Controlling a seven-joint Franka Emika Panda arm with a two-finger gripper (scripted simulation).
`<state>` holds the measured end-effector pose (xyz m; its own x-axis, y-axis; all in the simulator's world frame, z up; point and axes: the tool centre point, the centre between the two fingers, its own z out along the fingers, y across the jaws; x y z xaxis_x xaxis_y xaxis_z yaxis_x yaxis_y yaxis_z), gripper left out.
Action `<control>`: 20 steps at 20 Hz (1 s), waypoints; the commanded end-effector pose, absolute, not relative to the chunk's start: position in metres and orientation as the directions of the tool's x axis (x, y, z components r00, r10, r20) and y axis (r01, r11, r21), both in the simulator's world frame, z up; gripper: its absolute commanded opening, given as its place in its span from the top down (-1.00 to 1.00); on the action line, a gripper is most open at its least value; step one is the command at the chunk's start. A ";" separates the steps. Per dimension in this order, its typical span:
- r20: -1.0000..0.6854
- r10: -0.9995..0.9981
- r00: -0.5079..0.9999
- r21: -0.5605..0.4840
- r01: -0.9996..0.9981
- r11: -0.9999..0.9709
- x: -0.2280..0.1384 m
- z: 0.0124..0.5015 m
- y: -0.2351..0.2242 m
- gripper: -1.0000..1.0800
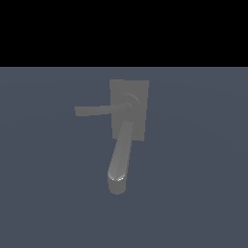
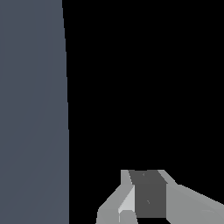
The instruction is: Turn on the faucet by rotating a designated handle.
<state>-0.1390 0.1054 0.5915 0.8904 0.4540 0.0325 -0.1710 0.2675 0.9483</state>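
Spout tip (image 1: 116, 181) foremost, handle (image 1: 99, 110) sideways.

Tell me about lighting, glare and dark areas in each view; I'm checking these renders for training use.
Exterior view: flat, even light with no cast shadows on the blue-grey floor; one small bright highlight on the round tip of the matte grey faucet's thick spout; the thin flat handle bar reads clearly; a black band fills the top. Wrist view: mostly black, with a strip of blue-grey floor on the left and part of the grey claw at the bottom.

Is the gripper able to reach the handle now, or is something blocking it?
Probably yes. In the exterior view nothing stands near the handle; it juts sideways, clear of the spout. The gripper sees only floor, no faucet, so it seems far away.
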 end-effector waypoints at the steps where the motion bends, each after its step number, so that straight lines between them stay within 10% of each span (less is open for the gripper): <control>1: -0.033 0.479 0.877 0.921 -0.159 0.355 -0.127 0.583 0.122 1.00; 20: -0.640 0.422 0.642 0.544 -0.010 0.839 -0.039 0.415 0.204 1.00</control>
